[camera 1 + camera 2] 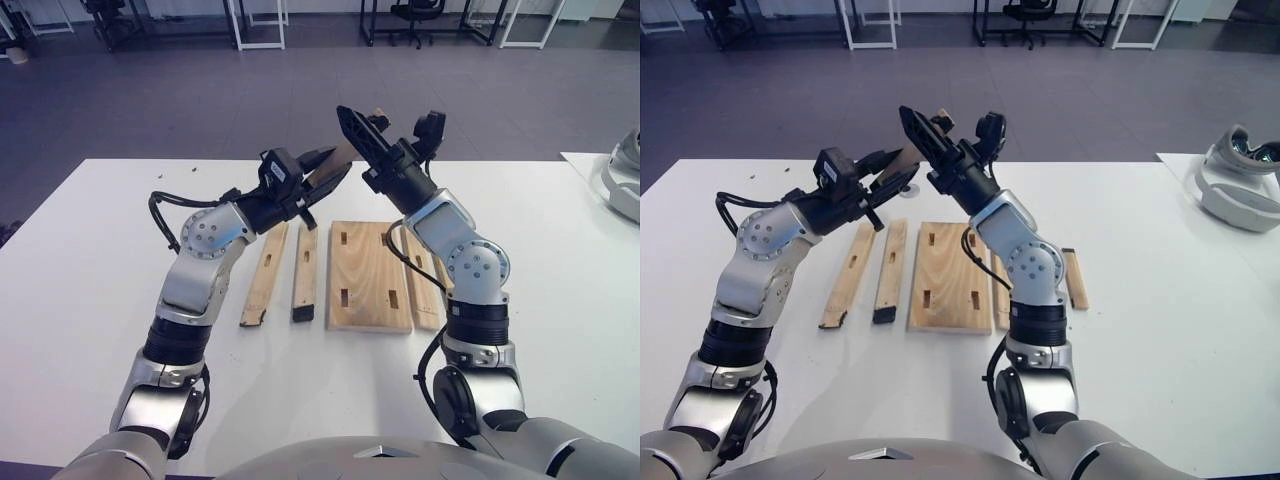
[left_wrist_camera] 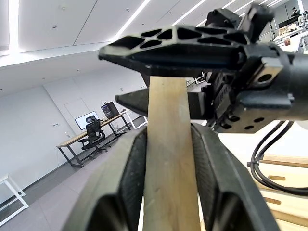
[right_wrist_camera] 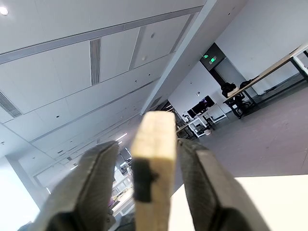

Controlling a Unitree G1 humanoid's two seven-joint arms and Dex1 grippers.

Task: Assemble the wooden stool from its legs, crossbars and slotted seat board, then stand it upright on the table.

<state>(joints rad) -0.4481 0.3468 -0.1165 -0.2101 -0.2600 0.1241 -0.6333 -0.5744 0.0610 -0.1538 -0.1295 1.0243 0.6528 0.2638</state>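
A wooden leg (image 2: pixel 168 159) is held in the air over the table's far middle. My left gripper (image 1: pixel 335 167) is shut on its lower part, and my right gripper (image 1: pixel 362 128) is closing on its upper end (image 3: pixel 153 144), which has a dark mark. The slotted seat board (image 1: pixel 368 275) lies flat on the white table (image 1: pixel 90 290) below the grippers. Left of it lie two more wooden pieces (image 1: pixel 265 272) (image 1: pixel 305 270), the second with a dark end. Further wooden pieces (image 1: pixel 1074 278) lie at the board's right edge, partly hidden by my right arm.
A white headset (image 1: pixel 1235 175) rests on a neighbouring table at the far right. Bare white table lies to the left and along the front. Beyond the table is open floor with desks and chairs.
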